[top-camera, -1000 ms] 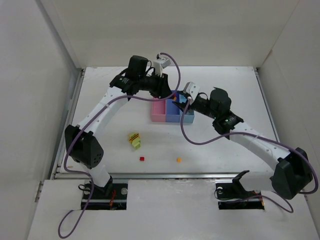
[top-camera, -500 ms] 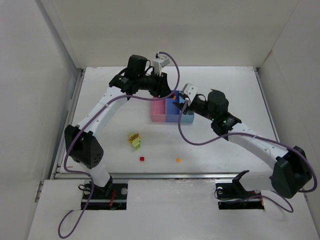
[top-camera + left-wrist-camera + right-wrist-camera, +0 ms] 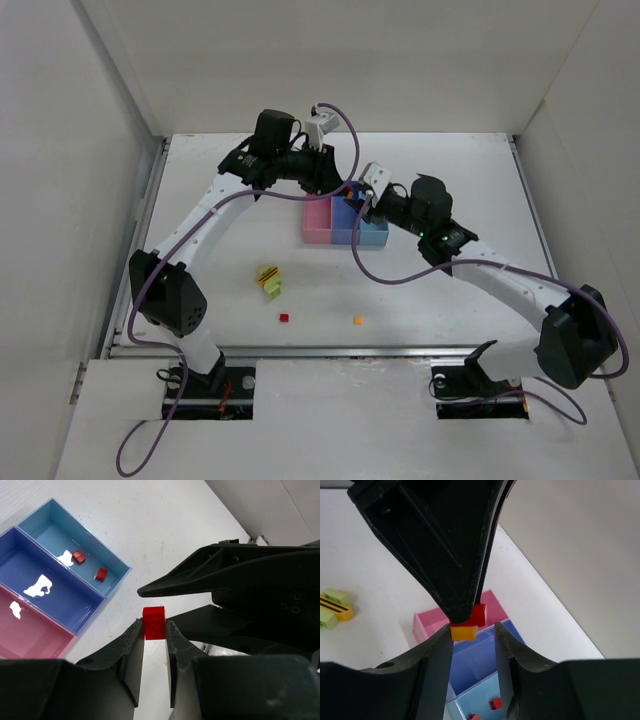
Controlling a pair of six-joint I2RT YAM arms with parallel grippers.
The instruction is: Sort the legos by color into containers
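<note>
My left gripper (image 3: 154, 626) is shut on a red brick (image 3: 154, 622) and holds it above the tray, as the top view (image 3: 340, 190) also shows. An orange brick (image 3: 464, 631) sits against that red brick (image 3: 480, 614). My right gripper (image 3: 472, 634) is open, its jaws either side of the orange brick, one finger touching it; it meets the left gripper in the top view (image 3: 359, 197). The tray has a pink bin (image 3: 317, 226), a blue-violet bin (image 3: 345, 230) and a light blue bin (image 3: 55, 530) holding two red bricks (image 3: 78, 556) (image 3: 101, 573).
A yellow-green clump with dark stripes (image 3: 268, 280) lies on the table at the near left. A loose red brick (image 3: 284, 318) and a loose orange brick (image 3: 358, 320) lie near the front edge. White walls enclose the table.
My right gripper has moved slightly left, its jaws still close to the left gripper's tips. The left arm has hardly moved.
</note>
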